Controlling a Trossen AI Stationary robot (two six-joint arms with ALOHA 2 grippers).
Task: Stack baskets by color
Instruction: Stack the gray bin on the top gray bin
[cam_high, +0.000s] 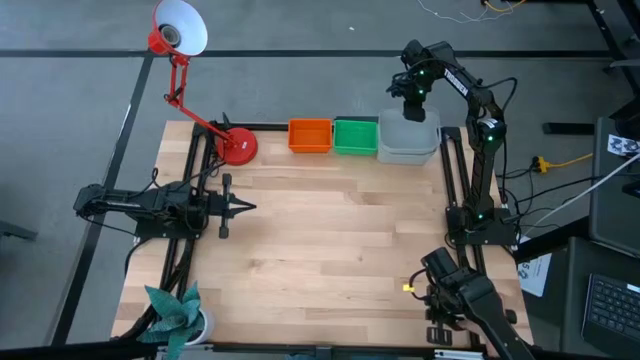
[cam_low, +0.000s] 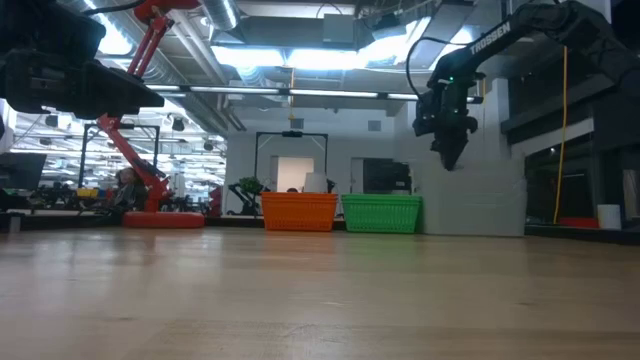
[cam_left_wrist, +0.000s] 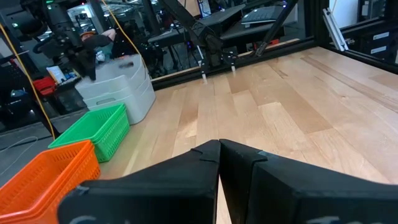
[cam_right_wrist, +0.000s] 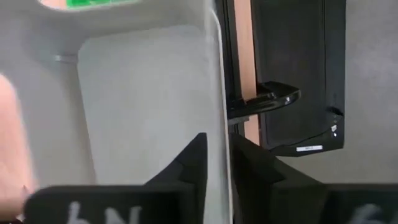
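Observation:
Along the table's far edge stand an orange basket (cam_high: 309, 135), a green basket (cam_high: 355, 136) and nested grey-white baskets (cam_high: 408, 142), side by side, each with its bottom on the wood. My right gripper (cam_right_wrist: 219, 165) points down over the grey-white stack's far wall. It is open by a narrow gap, and the wall's rim (cam_right_wrist: 221, 118) runs in line with that gap. My left gripper (cam_high: 245, 207) waits shut and level at the table's left side, holding nothing. My right gripper has one finger (cam_right_wrist: 194, 163) inside the top grey-white basket and one outside its far wall, coming from above. I cannot tell whether either finger touches the rim (cam_right_wrist: 222, 146). The basket sits level on the stack.
A red desk lamp's round base (cam_high: 238, 147) stands left of the orange basket, its arm reaching past the far edge. A green paper plant (cam_high: 175, 308) is at the near left corner. Bare wood (cam_high: 340, 240) fills the table's middle and near side.

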